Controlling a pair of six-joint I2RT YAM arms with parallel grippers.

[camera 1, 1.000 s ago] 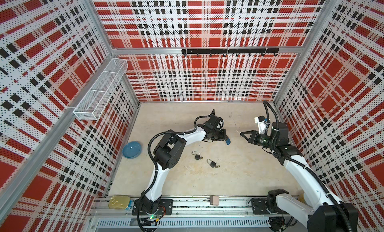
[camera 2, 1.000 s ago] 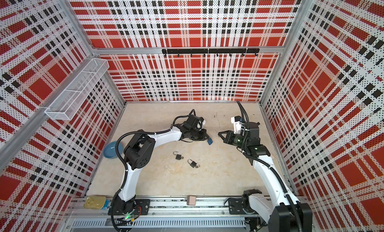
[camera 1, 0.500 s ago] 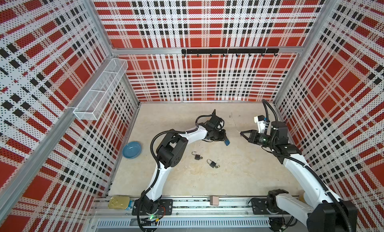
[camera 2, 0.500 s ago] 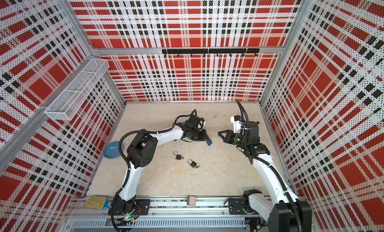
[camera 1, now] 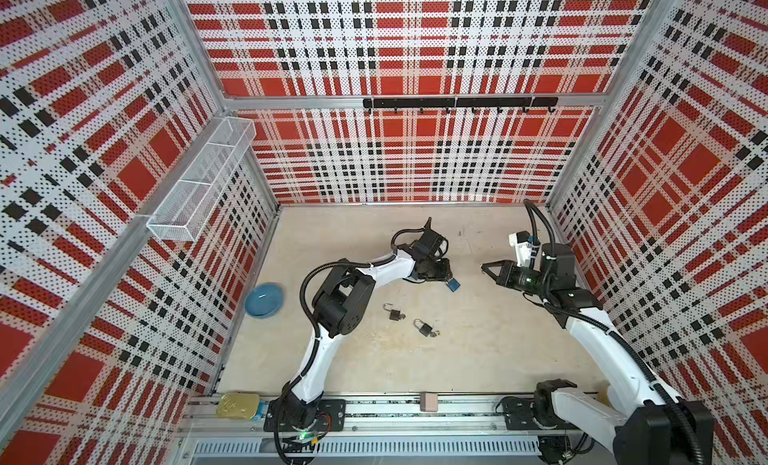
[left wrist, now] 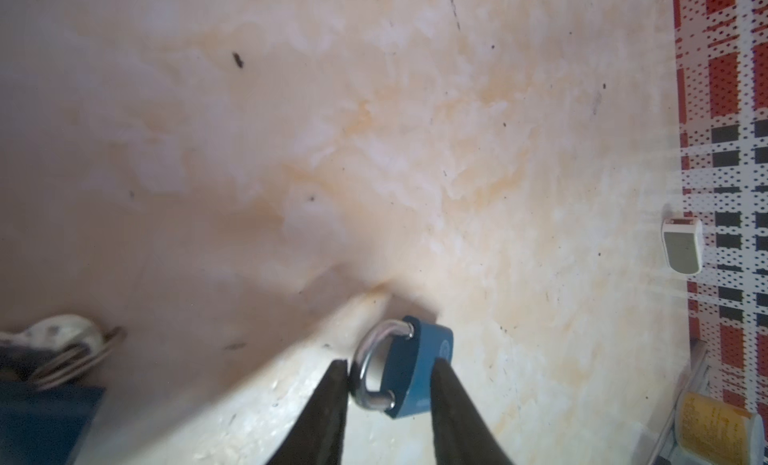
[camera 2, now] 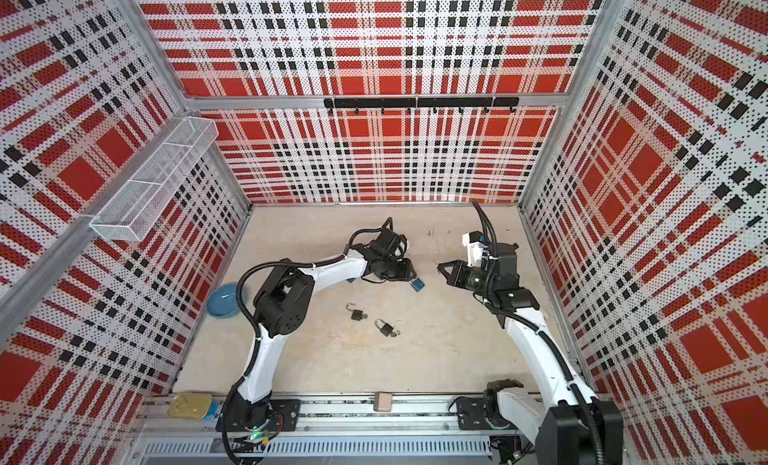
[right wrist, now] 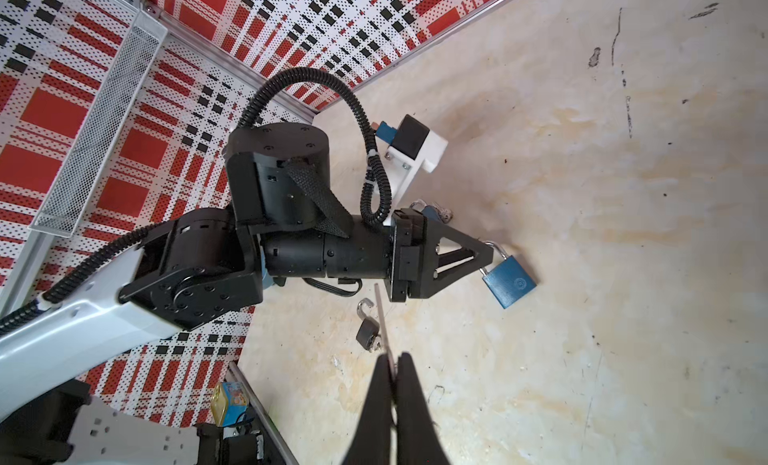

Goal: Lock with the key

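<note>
Blue padlock just beside left gripper; right gripper apart.

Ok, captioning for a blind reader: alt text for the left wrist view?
A blue padlock with a silver shackle lies on the beige tabletop between the parted black jaws of the left gripper. A white block sits by the plaid wall.

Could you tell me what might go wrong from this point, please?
The left gripper stands open around the blue padlock, so it looks loose and a finger could drag it if the arm pulls away. The right gripper pinches the key only at its fingertips; it might twist or slip on contact.
</note>
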